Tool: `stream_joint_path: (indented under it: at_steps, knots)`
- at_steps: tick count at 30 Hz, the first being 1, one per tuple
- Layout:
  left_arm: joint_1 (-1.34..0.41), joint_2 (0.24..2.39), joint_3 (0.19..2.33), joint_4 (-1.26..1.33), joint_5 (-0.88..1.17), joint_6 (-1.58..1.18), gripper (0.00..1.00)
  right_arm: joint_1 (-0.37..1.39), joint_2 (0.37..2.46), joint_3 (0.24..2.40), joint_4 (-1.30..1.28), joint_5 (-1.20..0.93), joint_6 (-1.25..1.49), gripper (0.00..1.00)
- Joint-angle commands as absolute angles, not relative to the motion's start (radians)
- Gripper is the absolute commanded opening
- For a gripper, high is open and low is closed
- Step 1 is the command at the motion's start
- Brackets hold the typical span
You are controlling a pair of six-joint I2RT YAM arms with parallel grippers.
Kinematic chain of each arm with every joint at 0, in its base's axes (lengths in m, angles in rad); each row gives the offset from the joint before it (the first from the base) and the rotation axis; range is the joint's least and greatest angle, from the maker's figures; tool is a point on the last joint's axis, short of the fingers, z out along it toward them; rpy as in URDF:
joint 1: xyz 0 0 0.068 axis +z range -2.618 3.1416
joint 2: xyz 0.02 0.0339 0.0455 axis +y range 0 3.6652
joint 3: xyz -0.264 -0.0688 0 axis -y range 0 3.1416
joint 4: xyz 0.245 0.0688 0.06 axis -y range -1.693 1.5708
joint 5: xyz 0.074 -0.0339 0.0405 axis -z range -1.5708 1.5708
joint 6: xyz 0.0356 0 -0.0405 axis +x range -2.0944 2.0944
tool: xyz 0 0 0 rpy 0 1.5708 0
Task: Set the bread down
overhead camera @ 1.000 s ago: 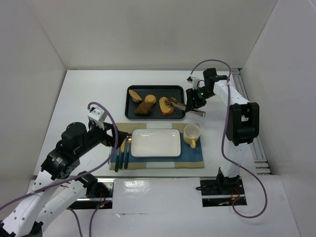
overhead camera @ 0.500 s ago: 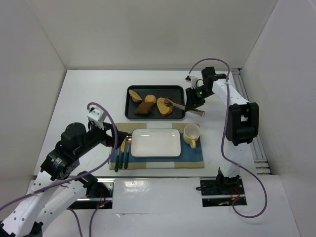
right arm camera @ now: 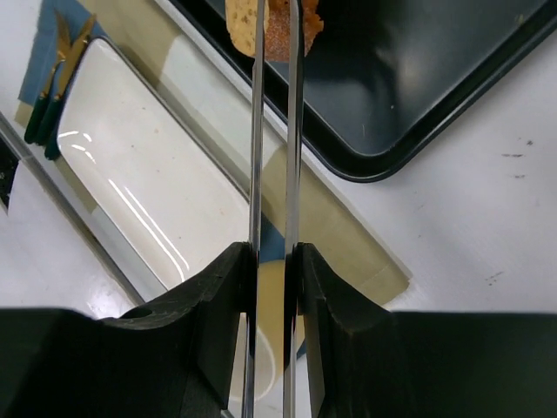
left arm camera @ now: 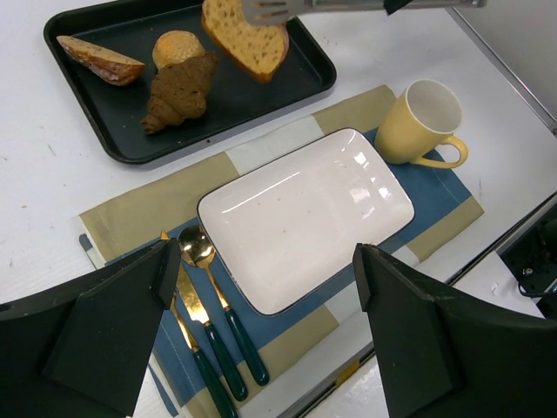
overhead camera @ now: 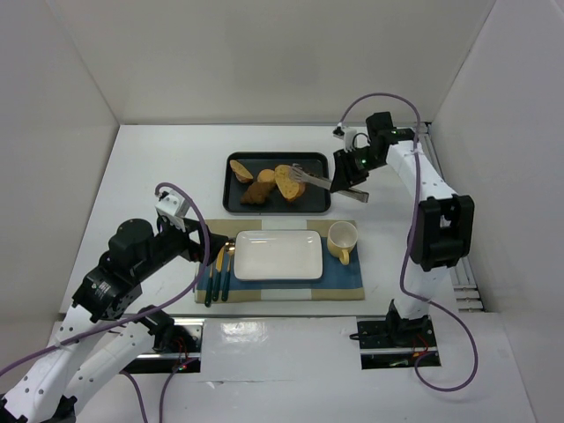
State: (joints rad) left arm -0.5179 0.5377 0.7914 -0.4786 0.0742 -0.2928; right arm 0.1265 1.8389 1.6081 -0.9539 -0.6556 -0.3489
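The bread (overhead camera: 286, 182) is a golden-tan slice with a brown crust, hanging tilted above the black tray (overhead camera: 231, 207). Metal tongs (overhead camera: 315, 180) pinch it by its right edge. My right gripper (overhead camera: 344, 181) is shut on the handles of the tongs, just right of the tray. In the right wrist view the two tong blades (right arm camera: 258, 131) run from my right gripper (right arm camera: 277, 261) up to the bread (right arm camera: 239, 17) at the top edge. The left wrist view shows the bread (left arm camera: 248, 39) under the tongs (left arm camera: 313, 7). My left gripper (left arm camera: 265, 261) is open and empty, near the placemat's left end.
A white rectangular plate (overhead camera: 278, 256) lies on a blue and tan placemat (overhead camera: 348, 282), with a yellow mug (overhead camera: 342, 241) to its right and gold cutlery (overhead camera: 218, 269) to its left. On the tray lie a dark brown chunk (left arm camera: 178, 91), a small roll (left arm camera: 178, 48) and another slice (left arm camera: 100, 61).
The tongs have closed on the bread, lifted it off the tray floor and carried it a little to the left. The left arm has not moved.
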Motion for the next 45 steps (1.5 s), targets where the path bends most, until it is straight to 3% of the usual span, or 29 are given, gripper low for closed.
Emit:
stream_joint_path:
  at_steps: [1, 11, 23, 24, 28, 29, 35, 45]
  knots:
    - [-0.517, 0.535, 0.792, -0.445, 0.064, -0.302, 1.00, 0.127, 1.695, 1.594, -0.945, -0.716, -0.393, 0.00]
    - [-0.517, 0.535, 0.792, -0.445, 0.046, -0.302, 1.00, 0.185, 1.539, 1.454, -1.100, -0.773, -0.581, 0.00]
    - [-0.517, 0.545, 0.782, -0.445, 0.037, -0.302, 1.00, 0.408, 1.519, 1.304, -1.155, -0.615, -0.661, 0.00]
    - [-0.517, 0.545, 0.782, -0.445, 0.037, -0.302, 1.00, 0.417, 1.519, 1.304, -1.155, -0.603, -0.649, 0.04]
    - [-0.517, 0.545, 0.782, -0.445, 0.037, -0.302, 1.00, 0.448, 1.528, 1.295, -1.146, -0.535, -0.638, 0.41]
    - [-0.517, 0.545, 0.782, -0.445, 0.037, -0.302, 1.00, 0.459, 1.519, 1.295, -1.137, -0.535, -0.624, 0.45]
    - [-0.517, 0.545, 0.782, -0.445, 0.037, -0.302, 1.00, 0.459, 1.477, 1.285, -1.105, -0.512, -0.615, 0.56]
    - [-0.517, 0.545, 0.782, -0.445, 0.037, -0.302, 1.00, 0.440, 1.414, 1.353, -1.051, -0.512, -0.606, 0.59]
